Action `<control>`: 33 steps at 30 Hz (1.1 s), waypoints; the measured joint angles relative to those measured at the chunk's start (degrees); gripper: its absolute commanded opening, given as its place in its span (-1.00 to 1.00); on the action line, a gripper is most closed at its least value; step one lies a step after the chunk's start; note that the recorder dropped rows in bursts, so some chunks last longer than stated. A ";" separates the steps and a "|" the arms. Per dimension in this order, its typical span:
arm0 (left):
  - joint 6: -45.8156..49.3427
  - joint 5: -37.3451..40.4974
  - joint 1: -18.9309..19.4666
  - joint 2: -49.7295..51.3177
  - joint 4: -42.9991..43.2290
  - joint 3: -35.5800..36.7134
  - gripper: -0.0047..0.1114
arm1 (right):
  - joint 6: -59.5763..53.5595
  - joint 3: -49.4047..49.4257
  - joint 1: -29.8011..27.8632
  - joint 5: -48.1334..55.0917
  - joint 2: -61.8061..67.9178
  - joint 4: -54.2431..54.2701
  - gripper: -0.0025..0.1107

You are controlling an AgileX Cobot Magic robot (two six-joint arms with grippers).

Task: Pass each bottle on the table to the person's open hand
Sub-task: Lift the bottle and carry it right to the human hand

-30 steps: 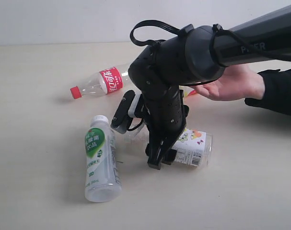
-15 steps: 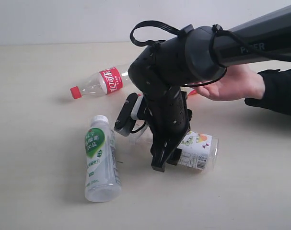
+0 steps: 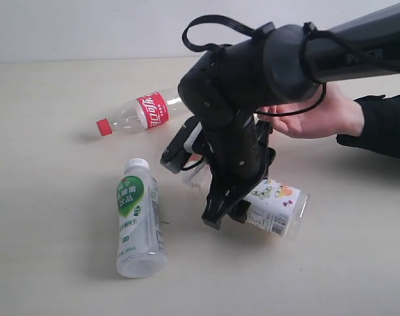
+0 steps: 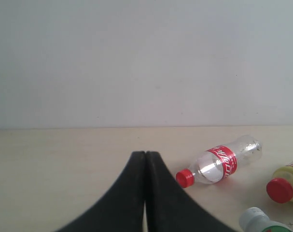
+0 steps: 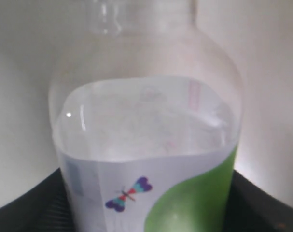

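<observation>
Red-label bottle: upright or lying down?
Lying down. The red-label bottle rests lengthwise on the table, red cap toward the exterior view's left.

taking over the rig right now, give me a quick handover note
The right gripper is shut on the butterfly-label bottle, low at the table; whether it has lifted off is unclear.
The left gripper is shut, empty and apart from the bottles.
The red-label bottle and green-label bottle lie on the table. The yellow bottle shows clearly only in the left wrist view.
The person's hand is open, with nothing seen in it.
Done: the grasp only. Left: hand over all four bottles.
</observation>
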 measured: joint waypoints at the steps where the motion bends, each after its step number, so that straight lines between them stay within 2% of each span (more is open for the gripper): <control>1: 0.00 0.00 0.00 0.00 0.00 0.00 -0.92 | 0.81 0.00 0.00 0.17 -1.13 0.00 -0.96; 9: 0.00 0.00 0.00 0.00 0.00 0.00 -0.92 | 7.64 0.00 0.00 0.86 -12.94 1.25 -0.96; 20: 0.00 0.00 0.00 0.00 0.00 0.00 -0.92 | 9.64 0.00 0.00 3.57 -25.30 9.40 -0.96; 28: 0.00 0.00 0.00 0.00 0.00 0.00 -0.92 | 22.17 0.00 0.00 7.27 -27.23 -3.69 -0.96; 33: 0.00 0.00 0.00 0.00 0.00 0.00 -0.92 | 23.79 -2.56 -2.51 7.61 -27.23 -4.11 -0.96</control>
